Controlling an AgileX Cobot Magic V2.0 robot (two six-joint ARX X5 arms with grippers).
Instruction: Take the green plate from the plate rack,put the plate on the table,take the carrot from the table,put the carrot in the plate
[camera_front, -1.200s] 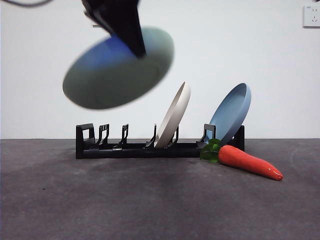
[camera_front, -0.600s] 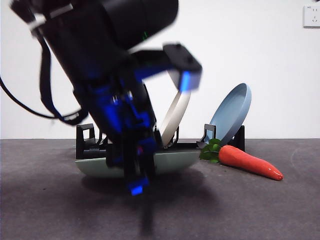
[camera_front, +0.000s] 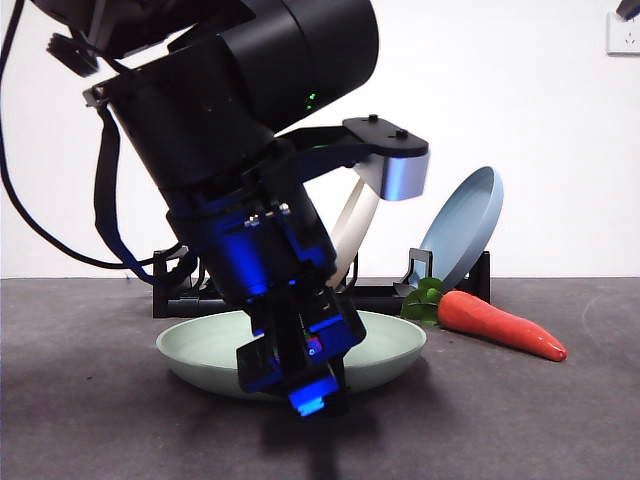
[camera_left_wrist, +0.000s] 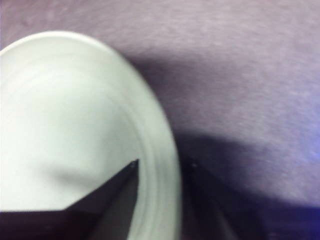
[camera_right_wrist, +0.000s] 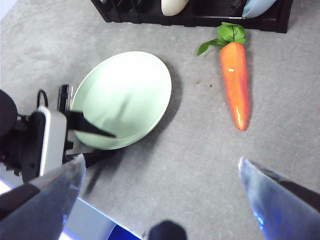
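The green plate (camera_front: 390, 345) lies flat on the table (camera_front: 520, 420) in front of the plate rack (camera_front: 170, 275). My left gripper (camera_front: 310, 385) reaches down over the plate's near edge and is opening at its rim, one jaw inside and one outside; the left wrist view shows the gripper (camera_left_wrist: 162, 165) on the plate (camera_left_wrist: 65, 115). The carrot (camera_front: 500, 325) lies on the table to the plate's right, leaves toward the rack. My right gripper (camera_right_wrist: 160, 170) is open and empty, high above the table, looking down on the plate (camera_right_wrist: 125, 95), the carrot (camera_right_wrist: 235, 82) and the left gripper (camera_right_wrist: 92, 142).
A cream-white plate (camera_front: 352, 225) and a blue plate (camera_front: 465, 225) stand tilted in the rack's middle and right slots. The left arm's big black body fills the left and middle of the front view. The right arm shows as a black tip (camera_front: 628, 8) at the top right corner.
The left arm has come down with the green plate from above the rack to the table in front of it. The plate now rests flat. The carrot has not moved.
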